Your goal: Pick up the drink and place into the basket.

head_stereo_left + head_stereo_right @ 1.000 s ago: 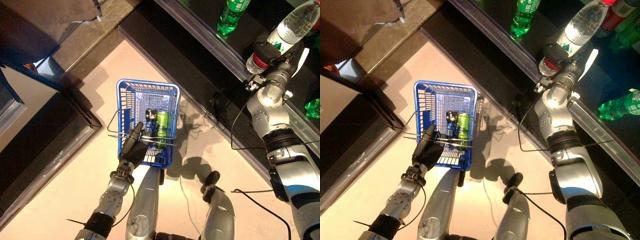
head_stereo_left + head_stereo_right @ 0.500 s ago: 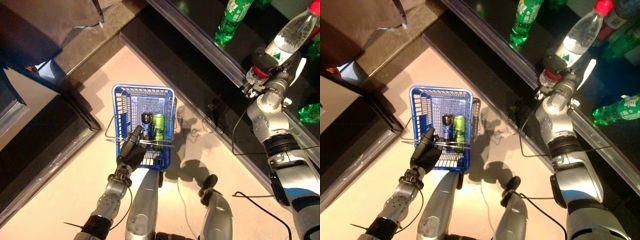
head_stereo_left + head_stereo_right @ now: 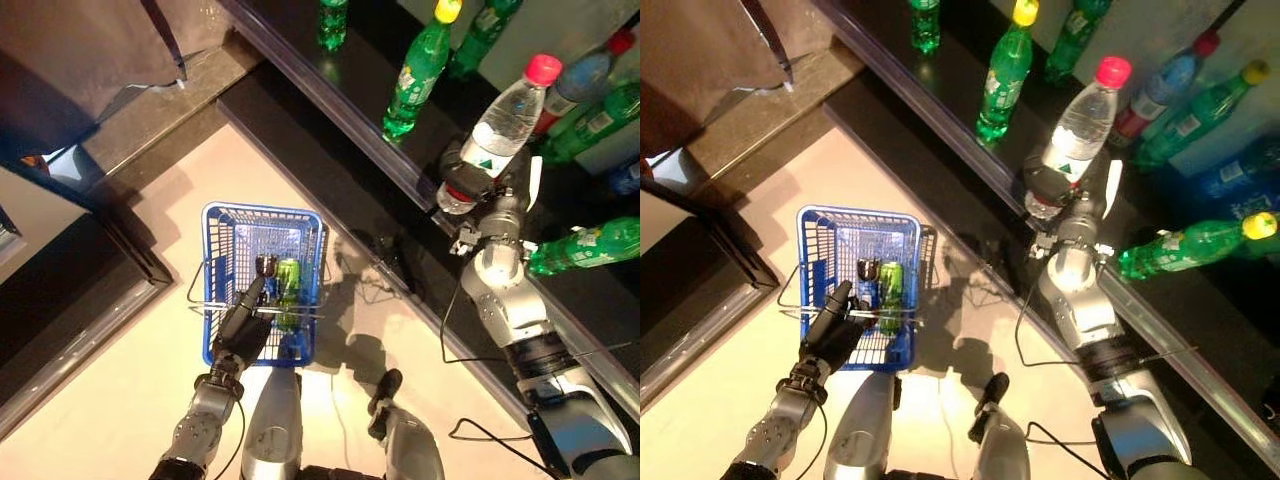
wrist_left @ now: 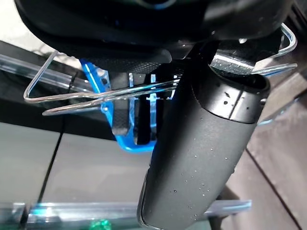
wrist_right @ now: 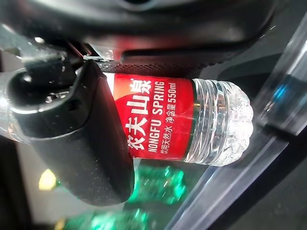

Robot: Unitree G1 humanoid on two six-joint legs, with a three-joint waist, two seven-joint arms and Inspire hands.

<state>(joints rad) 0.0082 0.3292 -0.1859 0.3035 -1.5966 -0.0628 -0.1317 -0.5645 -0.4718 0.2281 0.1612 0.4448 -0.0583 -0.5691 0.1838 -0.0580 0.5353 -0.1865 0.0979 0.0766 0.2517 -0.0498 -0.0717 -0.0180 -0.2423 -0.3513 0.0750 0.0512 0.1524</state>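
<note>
Now right hand (image 3: pixel 470 190) fingers (image 5: pixel 81 143) curled around water bottle (image 3: pixel 495 125) at far right; left hand (image 3: pixel 240 325) gripping basket (image 3: pixel 262 222) handles.

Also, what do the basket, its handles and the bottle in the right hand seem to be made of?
The basket looks like glossy blue plastic: moulded lattice walls. Its handles look like bare metal wire, thin and shiny; the left hand grips them. The water bottle in the right hand seems to be clear thin plastic with a ribbed wall, a red label and a pink cap.

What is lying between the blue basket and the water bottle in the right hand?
Bare pale floor, then the shelf edge, shown in both eye views.
</note>
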